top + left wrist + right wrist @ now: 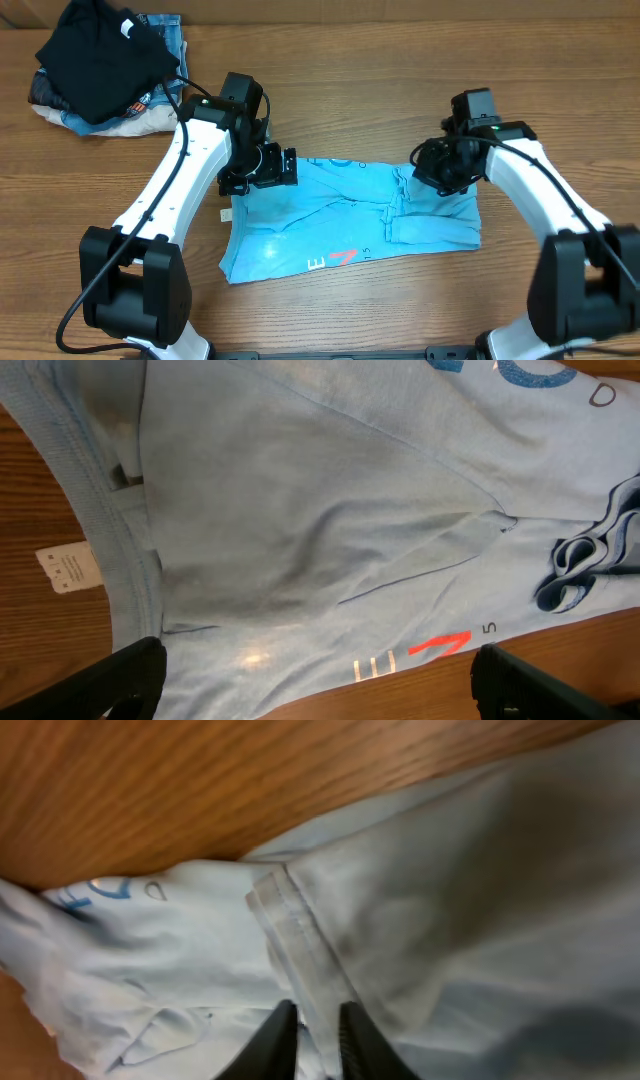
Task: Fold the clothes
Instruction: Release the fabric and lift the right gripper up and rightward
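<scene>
wooden table [400,70]: t-shirt [330,222] (also clothes pile [100,70])

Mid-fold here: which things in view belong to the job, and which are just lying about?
Job: light blue T-shirt; its small white tag.
Lying about: black garment; denim and beige clothes under it.

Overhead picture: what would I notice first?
A light sky-blue cotton T-shirt lies crumpled in the middle of the wooden table. The right gripper moves above its cloth; the left gripper hangs wide open above it. A black garment sits at the far-left corner.
</scene>
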Controlling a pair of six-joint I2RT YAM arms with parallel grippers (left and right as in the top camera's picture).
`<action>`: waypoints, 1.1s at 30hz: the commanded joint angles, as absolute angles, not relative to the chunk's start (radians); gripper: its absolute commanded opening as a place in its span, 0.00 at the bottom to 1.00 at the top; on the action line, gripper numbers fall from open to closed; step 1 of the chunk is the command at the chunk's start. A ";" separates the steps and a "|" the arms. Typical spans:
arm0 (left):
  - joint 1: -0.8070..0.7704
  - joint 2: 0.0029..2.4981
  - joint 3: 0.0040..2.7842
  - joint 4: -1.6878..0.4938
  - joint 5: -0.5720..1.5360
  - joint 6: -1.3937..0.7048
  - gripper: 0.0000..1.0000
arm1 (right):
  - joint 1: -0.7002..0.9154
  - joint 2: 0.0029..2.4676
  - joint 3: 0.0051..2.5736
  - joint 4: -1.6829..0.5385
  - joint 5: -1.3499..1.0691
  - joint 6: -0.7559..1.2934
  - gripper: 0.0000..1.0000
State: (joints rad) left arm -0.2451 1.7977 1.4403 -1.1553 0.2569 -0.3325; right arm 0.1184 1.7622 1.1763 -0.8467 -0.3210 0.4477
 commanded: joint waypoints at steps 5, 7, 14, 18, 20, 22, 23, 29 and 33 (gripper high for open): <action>-0.243 1.782 1.437 -1.154 0.252 -0.310 1.00 | 0.151 1.860 1.164 -0.833 -0.422 0.469 0.14; -0.243 1.782 1.437 -1.154 0.252 -0.310 1.00 | 0.165 1.863 1.164 -0.815 -0.422 0.471 0.16; -0.243 1.782 1.437 -1.154 0.252 -0.310 1.00 | 0.215 1.863 1.164 -0.710 -0.424 0.498 0.22; -0.243 1.782 1.437 -1.154 0.252 -0.310 1.00 | 0.223 1.863 1.164 -0.664 -0.419 0.497 0.16; -0.243 1.782 1.437 -1.154 0.251 -0.310 1.00 | 0.219 1.863 1.179 -0.669 -0.413 0.497 0.08; -0.243 1.782 1.437 -1.154 0.251 -0.310 1.00 | 0.205 1.858 1.220 -0.722 -0.413 0.497 0.04; -0.243 1.782 1.437 -1.154 0.251 -0.310 1.00 | 0.197 1.851 1.246 -0.755 -0.413 0.488 0.04; -0.243 1.782 1.437 -1.156 0.210 -0.310 1.00 | 0.126 1.782 1.486 -1.021 -0.336 0.384 0.15; -0.243 1.782 1.437 -1.155 0.207 -0.310 1.00 | 0.072 1.731 1.651 -1.219 -0.182 0.384 0.53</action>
